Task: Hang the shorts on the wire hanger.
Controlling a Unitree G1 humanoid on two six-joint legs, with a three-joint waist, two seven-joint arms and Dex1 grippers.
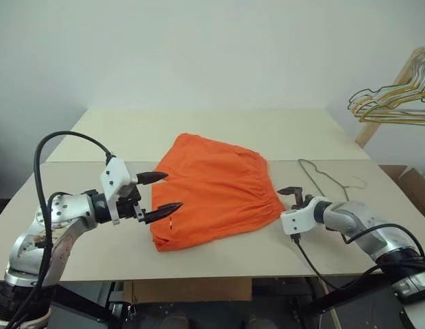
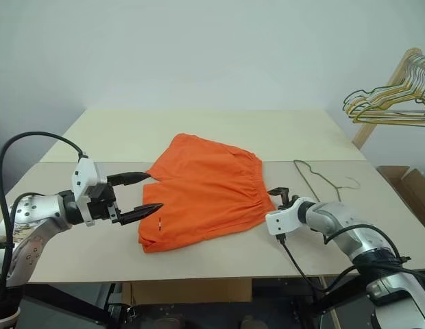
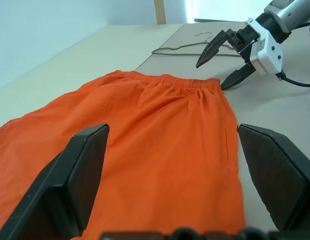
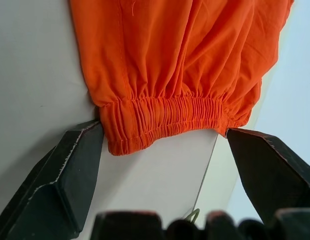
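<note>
Right gripper (image 1: 293,195), fingers spread w/ nothing held, sits just off the orange shorts' (image 1: 212,188) gathered waistband, nearer than the left gripper (image 1: 161,192), also empty and spread.

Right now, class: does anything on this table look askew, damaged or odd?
Nothing looks damaged or spilled. The shorts lie flat but skewed to the table edges, slightly rumpled at the waistband. The wire hanger lies flat beside them, apart. Both the left gripper and right gripper are open and empty.
</note>
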